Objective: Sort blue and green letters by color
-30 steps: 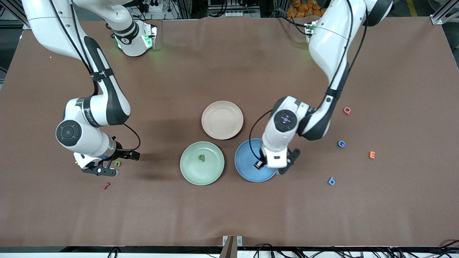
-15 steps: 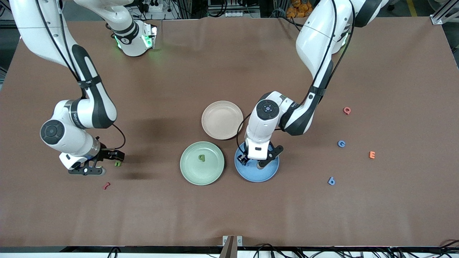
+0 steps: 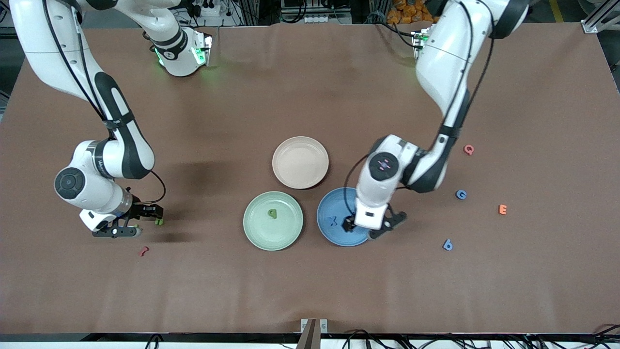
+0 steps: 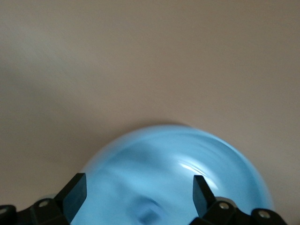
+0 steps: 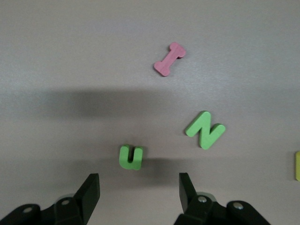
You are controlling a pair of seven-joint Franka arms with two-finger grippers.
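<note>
We see a broad table (image 3: 310, 291) covered in brown cloth, faintly creased, with soft shadows across it. Past its top edge run dark cables (image 3: 315, 12) and metal framing (image 3: 600, 17); a small metal bracket (image 3: 314, 325) sits at the middle of the bottom edge.

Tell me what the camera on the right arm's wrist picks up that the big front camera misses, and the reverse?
Only the right wrist view shows a green N near the green u, and a yellow edge at the picture's border. It also shows the right hand open just short of the u.

Only the front view shows the three plates, green, blue and beige, the left hand over the blue plate, and the letters lying toward the left arm's end.

Both show the green u and the dark red piece.
</note>
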